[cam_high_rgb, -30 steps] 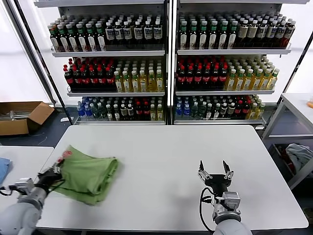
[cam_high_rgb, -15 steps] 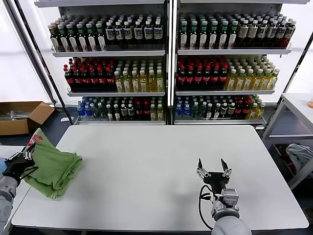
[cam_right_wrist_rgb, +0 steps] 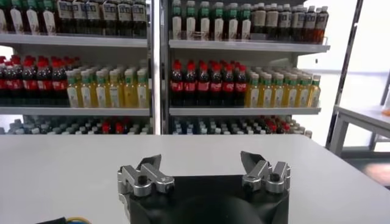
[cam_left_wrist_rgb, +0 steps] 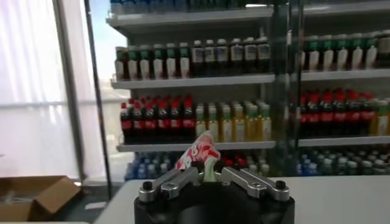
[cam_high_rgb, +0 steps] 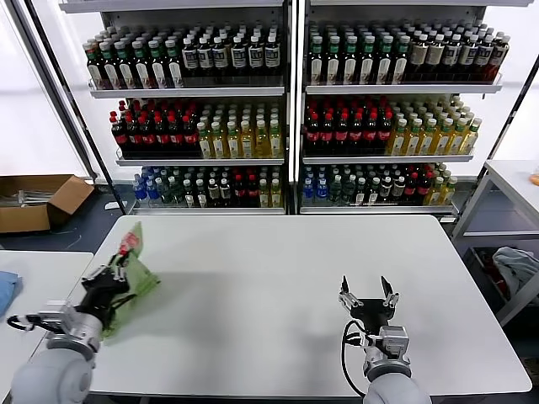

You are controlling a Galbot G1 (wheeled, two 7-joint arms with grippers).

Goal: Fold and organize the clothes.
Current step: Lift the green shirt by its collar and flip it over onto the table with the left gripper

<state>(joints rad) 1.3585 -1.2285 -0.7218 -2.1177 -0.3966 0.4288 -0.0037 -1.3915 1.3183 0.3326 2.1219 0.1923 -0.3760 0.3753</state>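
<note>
**Inspector:** Start with your left claw (cam_high_rgb: pixel 115 271). It hangs over the near left corner of the table (cam_high_rgb: pixel 278 278), jaws pinched together on a fold of the shirt (cam_high_rgb: pixel 128 276). In the left wrist view the red-and-white print pokes up between the fingers (cam_left_wrist_rgb: pixel 183 178), so that is the part you hold. The rest of the shirt hangs below and just beyond the claw in a bunched green wad, partly draped against the table surface.

**Operator:** Which step would you call this?

**Inspector:** My judgement: the shirt is gathered and being carried or repositioned, not yet laid out as a tidy fold. Your next move calls for lowering it so the cloth spreads flat in front of the claw, then releasing without dragging the layers askew.

**Operator:** How will it handle?

**Inspector:** It looks soft, thin and limp; expect it to slump and crease wherever it is unsupported. The table is smooth, white and round-cornered.

**Operator:** And the right side?

**Inspector:** Your right claw (cam_high_rgb: pixel 367 295) waits over the near right part of the table, fingers spread wide with nothing between them, well apart from the shirt.
</note>
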